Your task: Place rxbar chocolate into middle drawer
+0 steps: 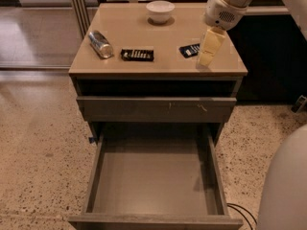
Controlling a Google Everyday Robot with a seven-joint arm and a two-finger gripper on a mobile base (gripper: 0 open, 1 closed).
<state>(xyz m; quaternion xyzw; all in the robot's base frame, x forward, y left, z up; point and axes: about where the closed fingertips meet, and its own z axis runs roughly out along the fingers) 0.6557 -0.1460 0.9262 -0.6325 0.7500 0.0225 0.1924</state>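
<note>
The rxbar chocolate [137, 55], a flat black bar with a row of white markings, lies on the cabinet top [158, 37], left of centre. The gripper [208, 51], pale yellow, hangs from the white arm over the top's right part, well to the right of the black bar. It stands right next to a dark blue bar [189, 50] and hides that bar's right end. The middle drawer [153, 176] is pulled wide open below, with a bare flat bottom and nothing in it.
A silver can [100, 44] lies on its side at the top's left. A white bowl [160, 11] stands at the back. A closed drawer front with pale scratches [156, 109] sits above the open drawer. A white robot part [285, 186] fills the lower right.
</note>
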